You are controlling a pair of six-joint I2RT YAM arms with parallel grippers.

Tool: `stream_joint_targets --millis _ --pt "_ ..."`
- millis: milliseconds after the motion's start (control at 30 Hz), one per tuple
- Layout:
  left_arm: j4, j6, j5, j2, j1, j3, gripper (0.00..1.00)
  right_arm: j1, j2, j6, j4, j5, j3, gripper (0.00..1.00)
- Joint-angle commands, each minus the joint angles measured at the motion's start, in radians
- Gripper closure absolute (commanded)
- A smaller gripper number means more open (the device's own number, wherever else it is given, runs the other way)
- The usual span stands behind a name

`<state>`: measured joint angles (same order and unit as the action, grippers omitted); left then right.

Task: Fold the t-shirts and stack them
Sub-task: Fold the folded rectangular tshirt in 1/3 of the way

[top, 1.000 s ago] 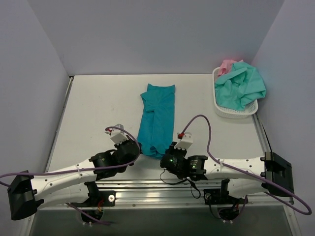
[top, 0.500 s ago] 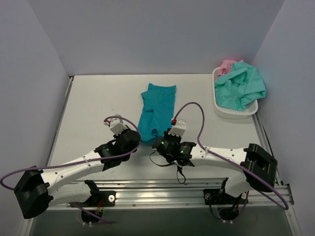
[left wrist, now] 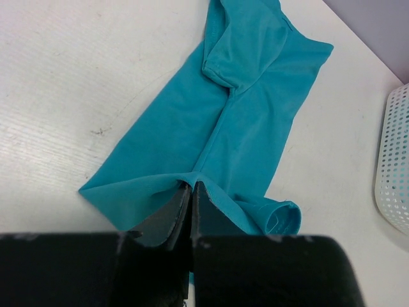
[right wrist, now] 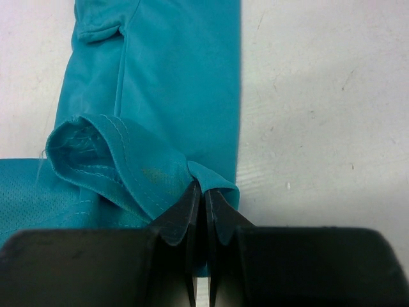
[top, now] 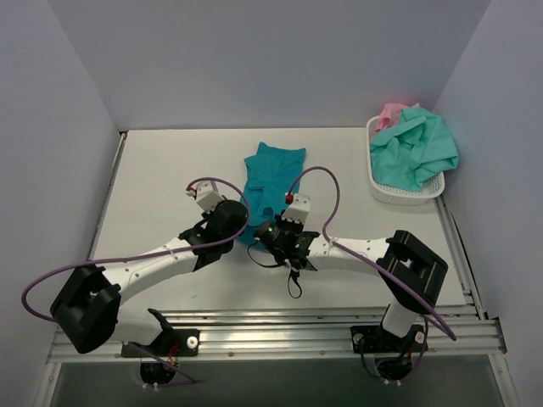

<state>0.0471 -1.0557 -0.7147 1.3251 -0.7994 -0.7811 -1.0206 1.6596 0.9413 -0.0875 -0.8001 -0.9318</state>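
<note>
The deep teal-blue t-shirt [top: 271,174] lies as a long folded strip on the white table [top: 161,170], collar end far. My left gripper [top: 238,222] is shut on its near left hem corner [left wrist: 166,182]. My right gripper [top: 268,229] is shut on the near right hem corner [right wrist: 211,176]. Both hold the near hem lifted and carried over the lower part of the shirt. A sleeve [left wrist: 243,48] lies folded on top at the far end. The mint-green t-shirt [top: 416,148] and the pink t-shirt [top: 392,112] are heaped in the basket.
The white perforated basket [top: 405,193] stands at the far right of the table; its wall shows at the right edge of the left wrist view [left wrist: 395,166]. Grey walls close the far and side edges. Purple cables loop above both wrists.
Both grippers have moved away from the table's near edge, carrying the teal shirt's near hem toward the collar. The visible strip has become shorter.
</note>
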Motion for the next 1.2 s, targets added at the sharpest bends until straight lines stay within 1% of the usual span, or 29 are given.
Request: stream_joint_targets --millis 0,167,300,533,667,733,767,800,833,867,900,933,967,1000,1100,1133,1167 --pt "-0.107 0.046 0.029 0.069 0.032 -0.078 0.93 0.045 0.019 -0.039 -0.032 -0.021 -0.039 1.0" --pt "-0.162 0.066 0.101 0.175 0.09 -0.147 0.93 0.112 0.051 -0.088 -0.087 0.021 -0.044 1.0" --pt "-0.193 0.068 0.153 0.293 0.13 -0.203 0.93 0.18 0.084 -0.122 -0.135 0.062 -0.048 1.0" --pt "-0.249 0.056 0.192 0.447 0.177 -0.274 0.94 0.264 0.205 -0.165 -0.242 0.156 -0.082 1.0" --pt "-0.283 0.042 0.216 0.519 0.209 -0.294 0.94 0.292 0.259 -0.182 -0.288 0.2 -0.104 1.0" --pt "-0.315 0.034 0.244 0.552 0.23 -0.296 0.94 0.3 0.279 -0.19 -0.313 0.206 -0.11 0.84" --pt "-0.323 0.034 0.25 0.563 0.236 -0.299 0.94 0.306 0.284 -0.19 -0.319 0.206 -0.116 0.73" --pt "-0.331 0.033 0.257 0.581 0.247 -0.308 0.94 0.309 0.288 -0.194 -0.328 0.205 -0.121 0.49" --pt "-0.334 0.031 0.261 0.589 0.25 -0.308 0.94 0.31 0.289 -0.196 -0.331 0.203 -0.124 0.38" --pt "-0.335 0.031 0.267 0.597 0.253 -0.317 0.94 0.312 0.289 -0.199 -0.333 0.199 -0.127 0.29" --pt "-0.34 0.033 0.27 0.611 0.256 -0.32 0.94 0.312 0.287 -0.2 -0.331 0.185 -0.136 0.16" --pt "-0.349 0.034 0.274 0.617 0.261 -0.323 0.92 0.31 0.279 -0.206 -0.328 0.182 -0.14 0.12" --pt "-0.352 0.033 0.284 0.625 0.264 -0.329 0.91 0.31 0.273 -0.21 -0.328 0.176 -0.144 0.1" --pt "-0.365 0.036 0.29 0.628 0.266 -0.33 0.88 0.31 0.26 -0.213 -0.327 0.164 -0.144 0.09" --pt "-0.401 0.043 0.31 0.629 0.275 -0.325 0.37 0.31 0.217 -0.225 -0.324 0.132 -0.139 0.08" --pt "-0.408 0.043 0.313 0.628 0.276 -0.325 0.14 0.309 0.203 -0.229 -0.321 0.125 -0.136 0.08" --pt "-0.414 0.048 0.314 0.619 0.278 -0.323 0.04 0.309 0.189 -0.234 -0.32 0.118 -0.133 0.08"
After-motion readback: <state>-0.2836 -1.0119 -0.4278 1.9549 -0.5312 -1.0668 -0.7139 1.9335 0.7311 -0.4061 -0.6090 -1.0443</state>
